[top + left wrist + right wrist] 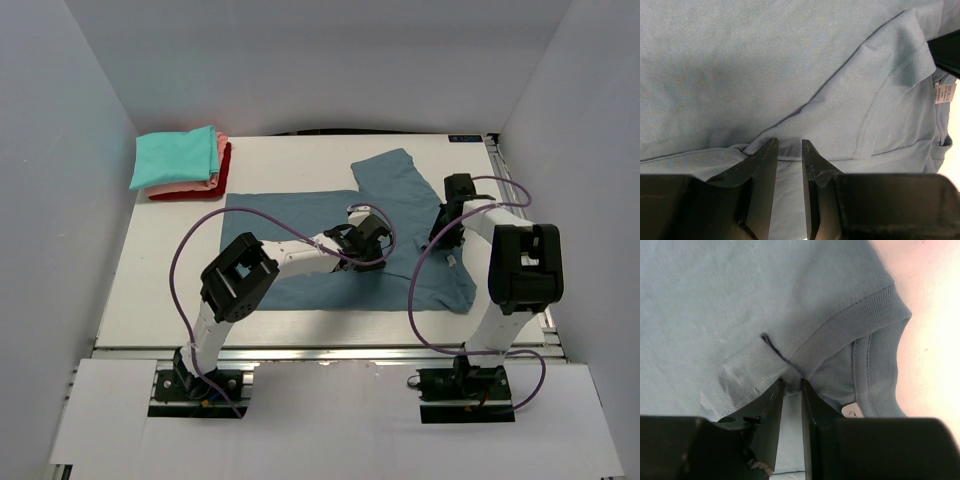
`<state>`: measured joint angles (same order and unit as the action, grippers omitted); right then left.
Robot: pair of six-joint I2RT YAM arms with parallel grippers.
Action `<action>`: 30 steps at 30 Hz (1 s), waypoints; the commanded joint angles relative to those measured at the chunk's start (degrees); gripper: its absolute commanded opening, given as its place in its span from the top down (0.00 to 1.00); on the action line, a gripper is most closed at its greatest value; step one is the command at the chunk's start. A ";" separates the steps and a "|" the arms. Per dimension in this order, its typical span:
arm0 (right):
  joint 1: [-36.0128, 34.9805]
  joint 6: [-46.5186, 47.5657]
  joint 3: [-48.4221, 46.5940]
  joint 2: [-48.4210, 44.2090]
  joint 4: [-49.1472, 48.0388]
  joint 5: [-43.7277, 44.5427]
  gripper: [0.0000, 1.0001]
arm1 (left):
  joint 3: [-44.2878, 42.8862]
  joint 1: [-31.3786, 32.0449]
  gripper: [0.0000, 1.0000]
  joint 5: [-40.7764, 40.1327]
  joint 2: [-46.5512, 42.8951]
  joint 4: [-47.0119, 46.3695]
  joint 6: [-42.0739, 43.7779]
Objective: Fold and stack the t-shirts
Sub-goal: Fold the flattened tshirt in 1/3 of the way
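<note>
The slate-blue t-shirt (290, 212) lies spread on the white table, with one part reaching toward the back (395, 175). My left gripper (368, 248) sits over its middle, jaws part open over a raised fold of the cloth (788, 142). My right gripper (446, 232) is at the shirt's right side, pinching the cloth beside the ribbed collar (791, 381). The white neck tag (944, 93) shows by the collar and peeks out in the right wrist view (855, 411). The folded teal tee (175, 157) lies on the salmon-pink (215, 178) and red (222, 170) ones at the back left.
Grey walls enclose the table (160, 290) on three sides. Purple cables (185, 250) loop from both arms over the shirt. The right arm's black body (947, 47) edges into the left wrist view. The table's metal front rail (320, 352) runs by the arm bases.
</note>
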<state>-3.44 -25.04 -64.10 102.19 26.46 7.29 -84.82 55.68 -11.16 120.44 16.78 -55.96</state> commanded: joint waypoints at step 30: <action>0.19 -0.63 -2.53 -7.10 2.37 -2.01 1.00 | -0.26 0.31 0.64 -0.80 -3.11 0.72 0.51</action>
<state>-3.40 -25.23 -65.80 95.90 28.47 5.58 -84.82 55.68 -11.20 120.44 16.80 -55.96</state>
